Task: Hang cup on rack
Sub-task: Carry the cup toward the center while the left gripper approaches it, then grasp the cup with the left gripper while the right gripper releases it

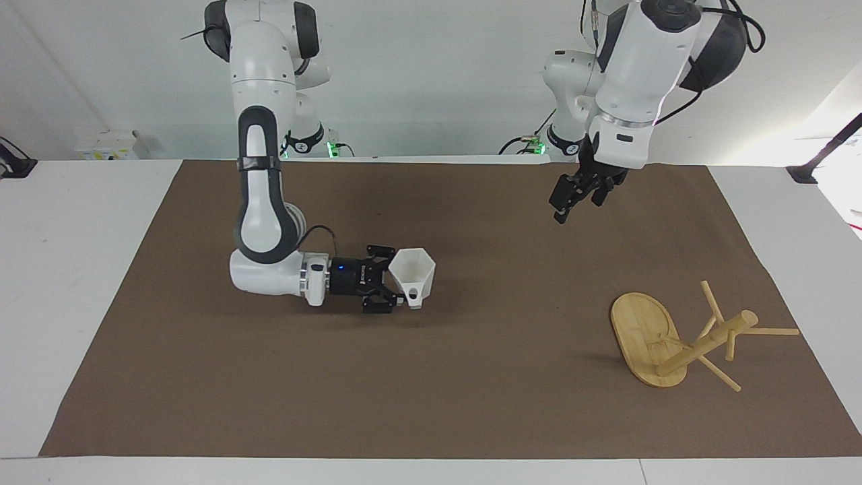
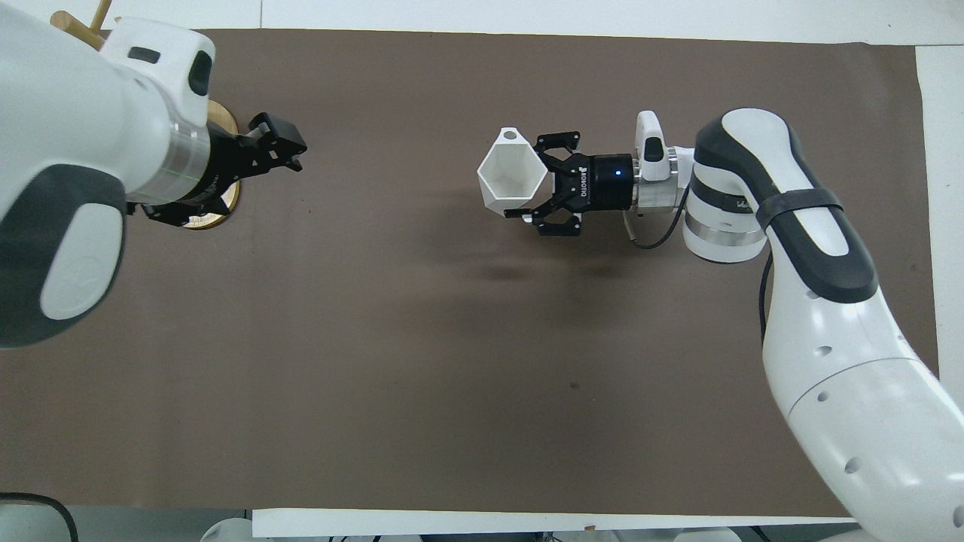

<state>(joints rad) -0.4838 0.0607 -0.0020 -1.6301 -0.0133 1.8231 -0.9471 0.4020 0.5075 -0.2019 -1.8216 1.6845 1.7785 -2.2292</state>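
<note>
Our right gripper (image 1: pixel 396 286) carried the white hexagonal cup (image 1: pixel 413 272) over mid-desk, jaws clenched on its side, toward the bamboo mug tree (image 1: pixel 680 339); our left gripper (image 1: pixel 578 197) hovered, jaws released; a handover seemed next

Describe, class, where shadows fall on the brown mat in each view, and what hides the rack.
Facing view: a soft shadow lies on the mat under the cup; the rack shows whole. Overhead view: blurred dark patches lie nearer the robots than the cup; the left arm covers most of the rack.
</note>
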